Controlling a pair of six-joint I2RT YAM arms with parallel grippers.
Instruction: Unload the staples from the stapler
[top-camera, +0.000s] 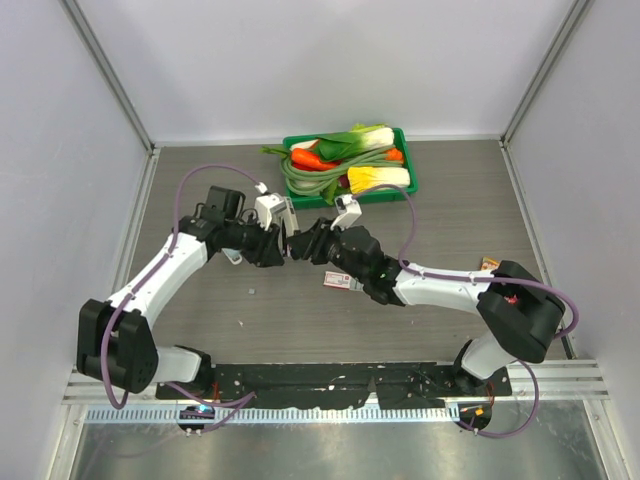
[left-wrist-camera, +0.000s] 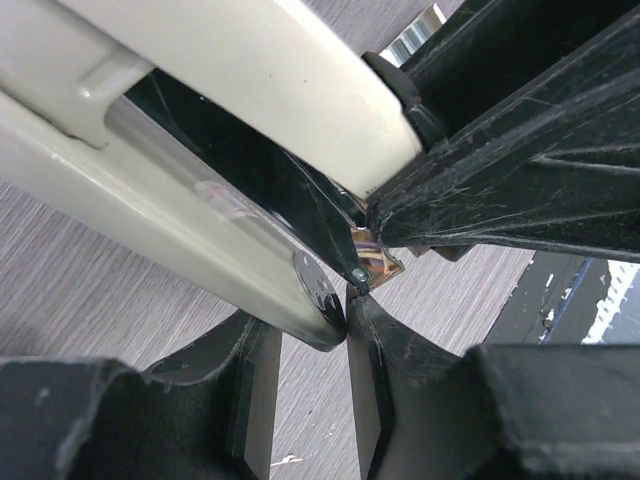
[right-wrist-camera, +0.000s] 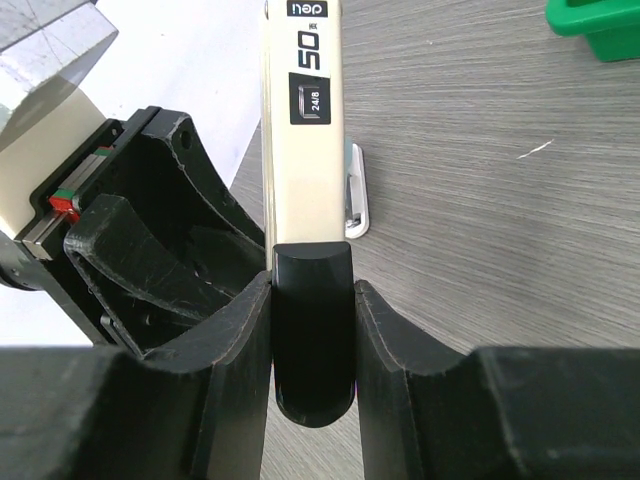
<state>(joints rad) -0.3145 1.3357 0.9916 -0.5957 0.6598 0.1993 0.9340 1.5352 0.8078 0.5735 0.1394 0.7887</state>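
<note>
**Left arm.** Reached from its base at the near left up and inward to the middle of the table, elbow out to the left. The left gripper is set narrow. In the left wrist view, the rounded end of the lower half of the stapler is seen wedged between its fingertips.

**Right arm.** Stretched from the near right across to the same spot, so that the two grippers meet nose to nose. The right gripper is clamped on the stapler's black end, with a finger pressed against each side.

**Stapler.** Held above the table between the two grippers, nearer the tray than the arm bases. The cream body is marked "50" and "24/8". In the left wrist view it is seen opened into two halves that spread apart from a hinge, where a bit of shiny metal shows.

**Tray**. Green, set at the far edge of the table. It is filled with toy vegetables: leafy greens, long green beans, something orange and something yellow.

**On the table.**
- A small white-and-red packet lies partly under the right arm.
- A tiny grey speck lies below the left arm; what it is cannot be told.
</note>
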